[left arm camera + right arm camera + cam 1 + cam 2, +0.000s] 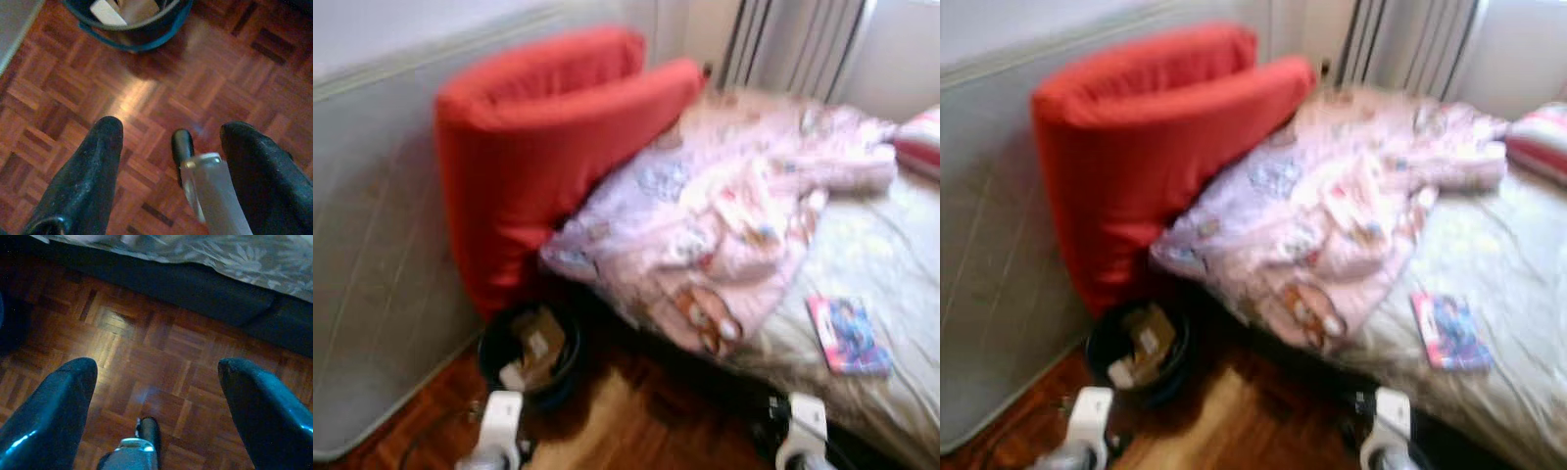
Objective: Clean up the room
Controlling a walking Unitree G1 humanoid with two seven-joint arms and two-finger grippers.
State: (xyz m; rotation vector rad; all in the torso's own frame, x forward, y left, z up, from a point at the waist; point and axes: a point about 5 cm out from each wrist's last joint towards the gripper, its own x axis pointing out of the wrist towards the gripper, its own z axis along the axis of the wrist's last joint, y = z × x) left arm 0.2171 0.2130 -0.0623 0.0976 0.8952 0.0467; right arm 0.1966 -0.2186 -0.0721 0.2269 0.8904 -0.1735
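A crumpled pink patterned blanket (pixel 724 215) lies heaped across the bed (pixel 881 255), hanging over its near edge. A small colourful book (pixel 848 335) rests on the sheet by the front edge. A big red cushion (pixel 538 147) leans against the bed's left side. Below it on the floor stands a dark bin (pixel 530 352) holding cardboard and paper scraps; its rim (pixel 132 36) also shows in the left wrist view. Both arms hang low over the parquet. My left gripper (pixel 168 142) is open with nothing in it, and my right gripper (pixel 156 377) is open too, near the bed's dark base (pixel 195 289).
A grey mattress (pixel 372 235) stands upright along the left wall. A red and white pillow (pixel 922 142) lies at the far right of the bed. Curtains (pixel 793 44) hang behind. Bare parquet floor (pixel 636 421) lies between bin and bed.
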